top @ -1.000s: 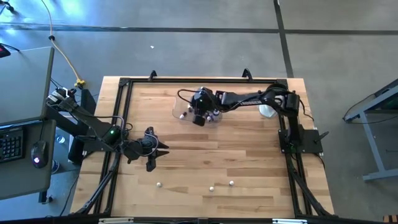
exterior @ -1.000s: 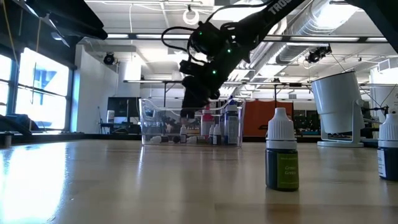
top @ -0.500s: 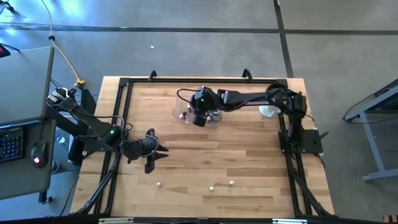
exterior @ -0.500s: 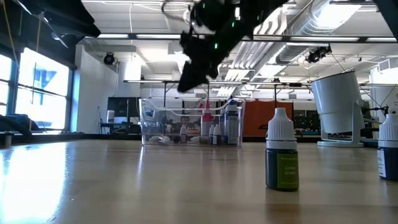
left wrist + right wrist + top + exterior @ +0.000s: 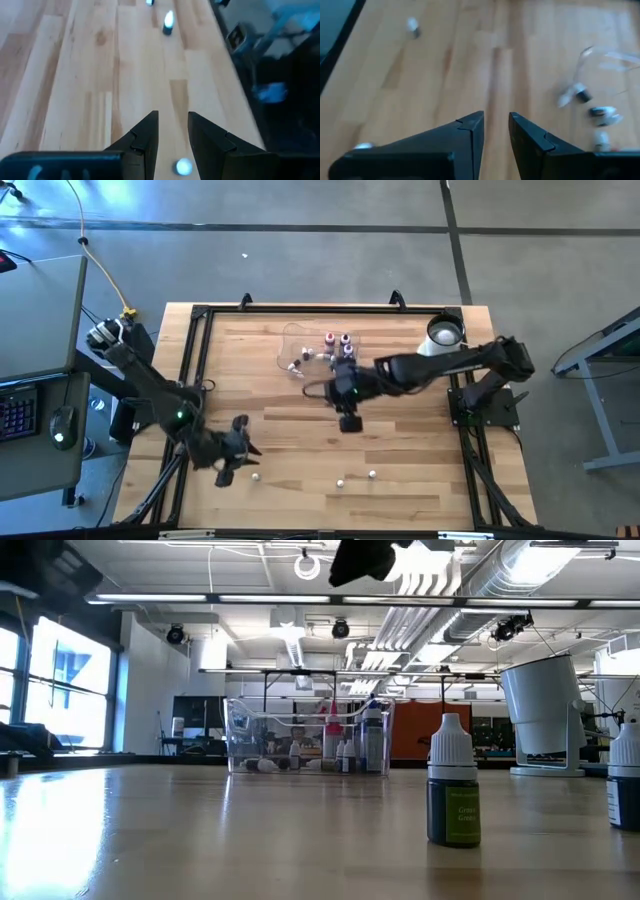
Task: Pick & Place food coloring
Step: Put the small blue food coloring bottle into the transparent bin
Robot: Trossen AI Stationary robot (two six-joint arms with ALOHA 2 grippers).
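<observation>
Left claw [image 5: 172, 117]: at the near left of the worktop [image 5: 400, 440], pointing down. The fingers are parted by a narrow slot and grasp nothing. One food coloring bottle [image 5: 256, 476] stands just beside it. The left wrist view shows that bottle's white cap low in the slot, loose on the wood.

Right claw [image 5: 350, 422]: mid-worktop, between the clear tray [image 5: 287, 340] and the near edge. Its fingers are also only slightly parted. The right wrist view shows bare wood through the gap, so you carry no bottle.

Task items: several bottles sit in or at the tray, some upright [image 5: 345, 340] and two on their sides [image 5: 297, 366] near its edge. Two more [image 5: 341, 480] [image 5: 372, 474] stand at the near side, well apart from the tray. The white cup [image 5: 443, 335] is at the far right.

Risks, as I judge them:
- The left claw's slot looks barely wider than the cap. If you descend off-centre, a fingertip lands on the cap and tips the bottle, which may then roll.
- Open wider before you drop.
- The near bottles are upright, small and light. A sweeping forearm could knock them over.
- Both arms are working toward the near strip. Watch their spacing.
- The lying bottles may skid against the tray wall if you pinch them end-on.
</observation>
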